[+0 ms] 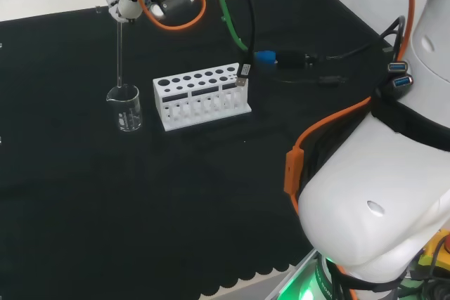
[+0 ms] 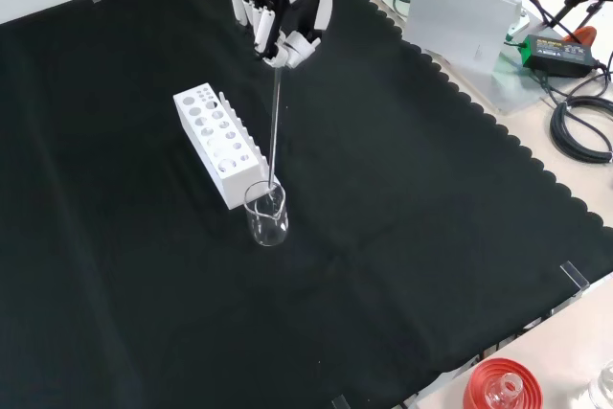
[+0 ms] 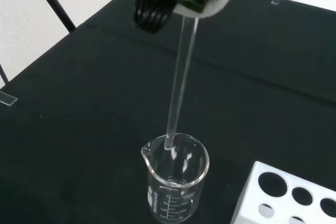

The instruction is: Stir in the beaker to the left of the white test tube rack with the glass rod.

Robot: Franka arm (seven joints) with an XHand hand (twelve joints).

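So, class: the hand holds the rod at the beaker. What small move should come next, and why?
Probably lower the rod a little further, then start circling. The hand grips its top, and its tip seems just inside the rim of the beaker, beside the rack, not yet near the bottom.

In the front view the rack (image 2: pixel 217 143) stands just up-left of the beaker (image 2: pixel 266 215), closing that side. The black worktop (image 2: pixel 412 227) lies bare to the right, below and left of the beaker, wide enough for a hand. The rod (image 2: pixel 275 131) rises from the beaker's mouth up to the hand (image 2: pixel 281 9) at frame top, taking the space straight above.
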